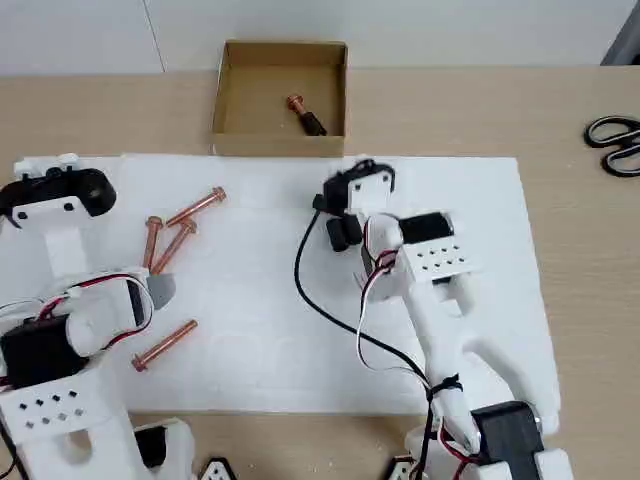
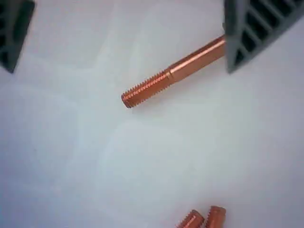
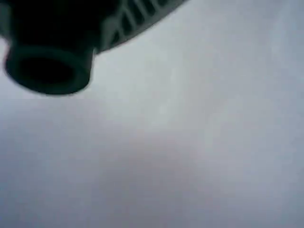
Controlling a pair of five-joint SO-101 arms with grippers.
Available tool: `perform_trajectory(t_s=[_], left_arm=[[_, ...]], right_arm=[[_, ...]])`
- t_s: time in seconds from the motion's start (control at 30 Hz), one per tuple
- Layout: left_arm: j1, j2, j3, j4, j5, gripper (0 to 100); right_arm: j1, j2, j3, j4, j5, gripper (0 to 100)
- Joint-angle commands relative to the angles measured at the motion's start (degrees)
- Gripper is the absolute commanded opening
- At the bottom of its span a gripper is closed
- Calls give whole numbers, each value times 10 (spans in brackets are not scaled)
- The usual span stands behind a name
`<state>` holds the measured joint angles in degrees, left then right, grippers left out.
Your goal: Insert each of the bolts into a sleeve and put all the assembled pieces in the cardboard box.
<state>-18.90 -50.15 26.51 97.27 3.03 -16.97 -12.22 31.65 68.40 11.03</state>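
Note:
A cardboard box (image 1: 228, 100) at the table's far edge holds one copper bolt in a black sleeve (image 1: 306, 114). Three loose copper bolts (image 1: 178, 232) lie clustered on the left of the white foam mat (image 1: 250, 330). A fourth bolt (image 1: 165, 345) lies nearer the front. My left gripper (image 1: 158, 290) hovers between them, open; in its wrist view a bolt (image 2: 171, 76) lies on the mat with its head end under one finger (image 2: 256, 28). My right gripper (image 1: 348, 222) is near the mat's far edge, below the box, shut on a black sleeve (image 3: 47, 71) that hangs above the mat.
Black scissors (image 1: 615, 140) lie on the wooden table at the far right. A black cable (image 1: 320, 300) trails over the mat from the right arm. Two more bolt ends (image 2: 202, 218) show in the left wrist view.

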Motion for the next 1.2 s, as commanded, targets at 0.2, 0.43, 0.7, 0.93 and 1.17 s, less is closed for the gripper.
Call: perform_trajectory(t_s=[0.2,0.43,0.7,0.93,1.17], left_arm=[[1,-1,-20,0,-4,269],[1,-1,-20,0,-4,269],[1,-1,-20,0,-4,269],[1,-1,-20,0,-4,269],[1,-1,-20,0,-4,269]], right_arm=[[3,-26,58,-51,4,8],[5,-26,59,-48,4,19],[3,-26,75,-51,3,58],[3,-14,75,-51,3,61],[2,73,70,-80,4,61]])
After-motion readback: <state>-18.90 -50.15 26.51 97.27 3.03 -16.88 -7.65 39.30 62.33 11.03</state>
